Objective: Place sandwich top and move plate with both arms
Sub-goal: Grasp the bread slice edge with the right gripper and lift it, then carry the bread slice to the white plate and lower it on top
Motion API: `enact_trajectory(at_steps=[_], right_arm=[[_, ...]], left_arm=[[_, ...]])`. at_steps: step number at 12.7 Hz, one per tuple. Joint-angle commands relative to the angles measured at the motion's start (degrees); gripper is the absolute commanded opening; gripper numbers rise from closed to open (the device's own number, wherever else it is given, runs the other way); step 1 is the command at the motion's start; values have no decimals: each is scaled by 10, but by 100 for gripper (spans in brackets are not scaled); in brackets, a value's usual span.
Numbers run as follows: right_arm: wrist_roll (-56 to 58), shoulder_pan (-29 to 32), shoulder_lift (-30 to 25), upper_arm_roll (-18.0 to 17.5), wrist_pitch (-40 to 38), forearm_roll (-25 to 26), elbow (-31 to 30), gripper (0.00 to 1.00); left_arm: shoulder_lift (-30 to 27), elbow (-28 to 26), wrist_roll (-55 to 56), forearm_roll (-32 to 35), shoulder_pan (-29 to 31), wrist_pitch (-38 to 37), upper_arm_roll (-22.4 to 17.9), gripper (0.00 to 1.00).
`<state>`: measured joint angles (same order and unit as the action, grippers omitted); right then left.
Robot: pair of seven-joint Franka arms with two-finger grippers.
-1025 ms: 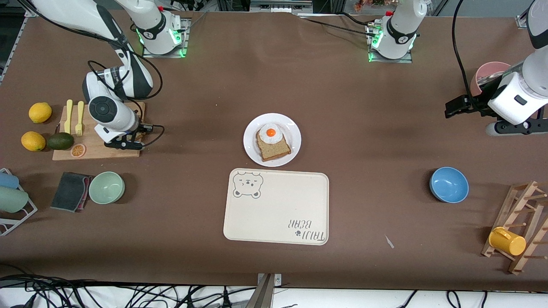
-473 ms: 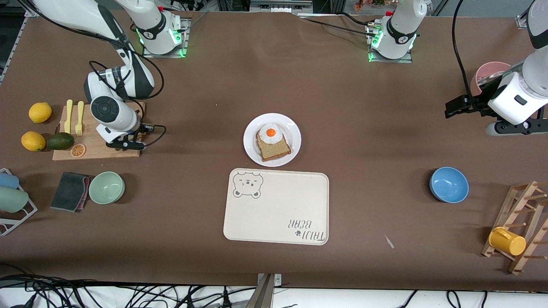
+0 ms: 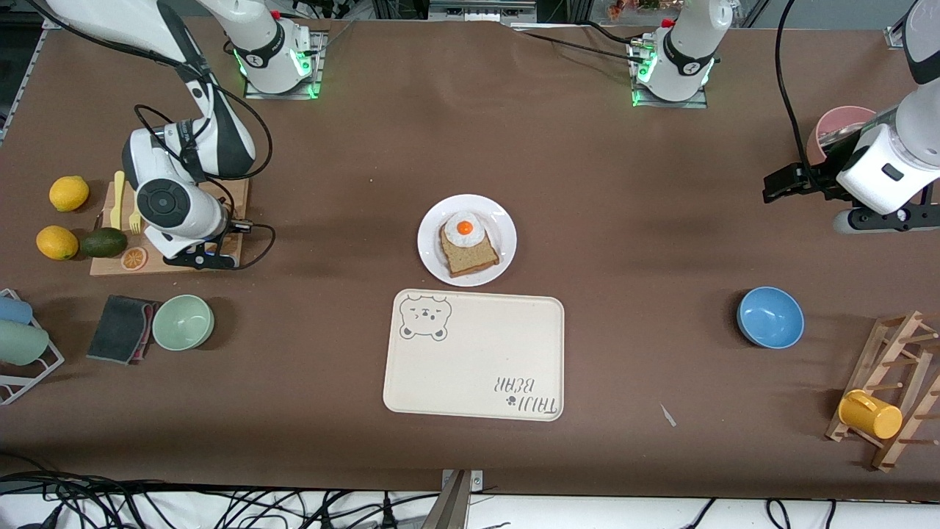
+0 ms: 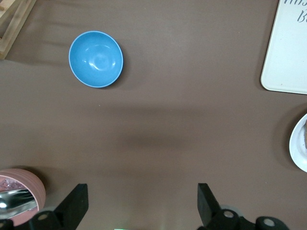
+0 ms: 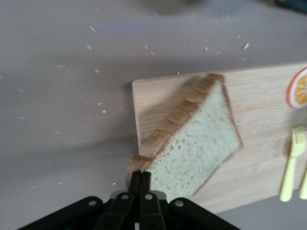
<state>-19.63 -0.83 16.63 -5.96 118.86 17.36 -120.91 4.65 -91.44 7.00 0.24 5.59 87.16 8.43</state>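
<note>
Pinching the sandwich top [image 5: 194, 143] by one crust corner, the right gripper [image 5: 140, 181] hangs over the wooden board [image 5: 259, 110] at the right arm's end of the counter [image 3: 330, 147]; its fingers are pressed tight on the crust.

Risk, as I see it: such a thin corner hold w/ most of the slice hanging free could let the bread tear, swing or slip out on the way to the plate [image 3: 505, 220]. It could also land skewed on the egg slice [image 3: 468, 246] at mid-counter.

The left gripper [image 4: 141, 203] is spread wide & empty, waiting above bare counter near the blue bowl [image 4: 96, 58].

Hard to see: in the front view the right arm's wrist covers gripper & bread completely. Can't tell whether the slice's low edge touches the board or is clear of it.
</note>
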Motion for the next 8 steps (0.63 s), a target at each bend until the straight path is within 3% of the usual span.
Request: enact_trajectory(at_steps=[1,4,8], right_arm=[[2,2,-1,-26,-61,-35,50,0],[-3,2,-10,-56,-113,-71,80,0],[-54,1,-8,-121,-182,-130,163,0]], left_arm=[[-12,-13,-12,-7,2,6,-2,100],[-12,-13,-12,-7,1,6,-2,100],[-12,-13,-12,-7,2,6,-2,100]])
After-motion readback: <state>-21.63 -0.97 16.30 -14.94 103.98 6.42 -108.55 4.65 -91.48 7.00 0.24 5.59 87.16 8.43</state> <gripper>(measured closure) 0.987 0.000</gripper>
